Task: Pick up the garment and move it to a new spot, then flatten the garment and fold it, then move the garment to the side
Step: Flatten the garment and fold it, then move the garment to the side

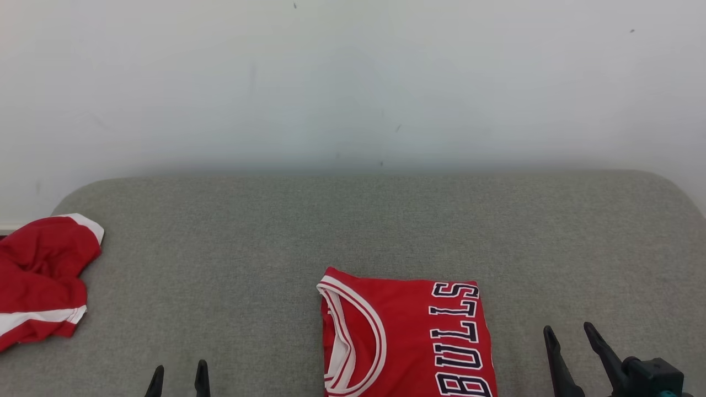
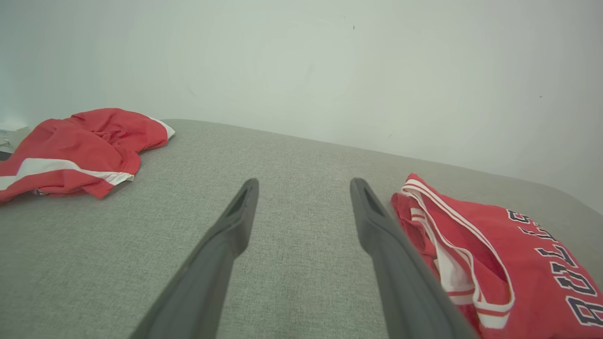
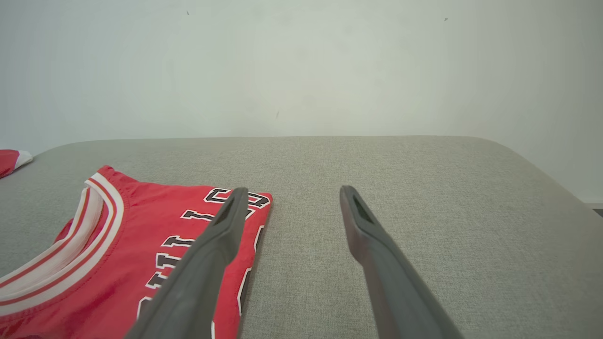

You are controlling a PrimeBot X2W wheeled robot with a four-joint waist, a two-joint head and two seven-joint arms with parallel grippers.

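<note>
A red jersey, the garment (image 1: 405, 336), lies folded into a neat rectangle at the front middle of the grey cushion, white-trimmed collar to the left and dark "BULLS" lettering along its right side. My left gripper (image 1: 178, 372) stands open at the lower left, apart from the garment. In the left wrist view the garment (image 2: 494, 263) lies just right of my left gripper (image 2: 304, 186). My right gripper (image 1: 571, 331) is open to the right of the fold. The right wrist view shows the garment (image 3: 141, 235) under and left of my right gripper (image 3: 289, 193), nothing between the fingers.
A second red piece of clothing with white stripes (image 1: 41, 278) lies crumpled at the cushion's far left edge, also seen in the left wrist view (image 2: 75, 150). The grey cushion (image 1: 276, 231) ends at a pale wall (image 1: 353, 82) behind, with rounded corners.
</note>
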